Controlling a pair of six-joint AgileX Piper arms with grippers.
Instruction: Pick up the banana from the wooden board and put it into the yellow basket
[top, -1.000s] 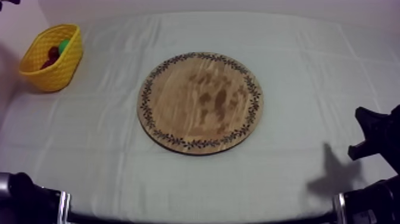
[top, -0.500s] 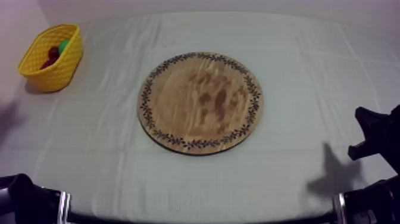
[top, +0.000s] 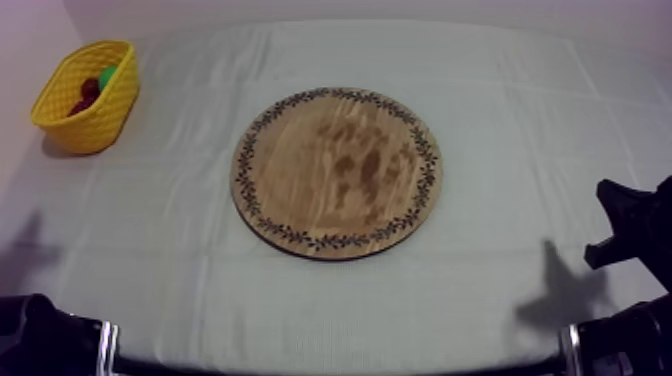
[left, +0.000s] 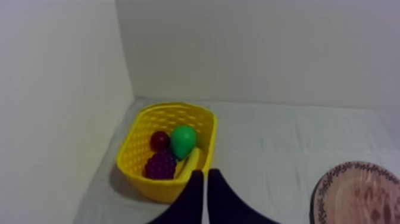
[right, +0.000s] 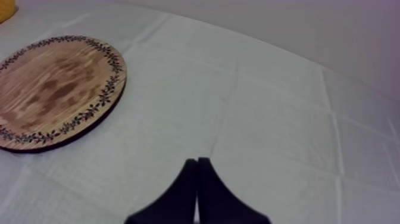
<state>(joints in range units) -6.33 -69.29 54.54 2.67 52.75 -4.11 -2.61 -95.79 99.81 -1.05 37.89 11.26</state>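
Left tool (left: 205, 175) is clenched on nothing — its two black fingers lie together as a narrow wedge, drawn back well away from the yellow basket (left: 132, 159) and clear of its rim. Right tool (right: 197, 162) is clenched the same way, empty, over bare cloth well apart from the basket, with the wooden board (right: 56, 89) lying between the two. Idle, empty tools fit the judgement that the job is done: the board's face is bare, and the banana (left: 191, 164) lies inside the basket, against the wall on the board's side. It shows as a short pale-yellow curve, partly tucked among its neighbours — the bunch of grapes (left: 159, 165) touching it, the green pear (left: 183, 140) just behind, the small red fruit (left: 159, 140) deeper in the basket. Its colour is close to the basket's own, so its ends are hard to pick out. The basket itself stands upright on the tabletop (top: 520, 120).
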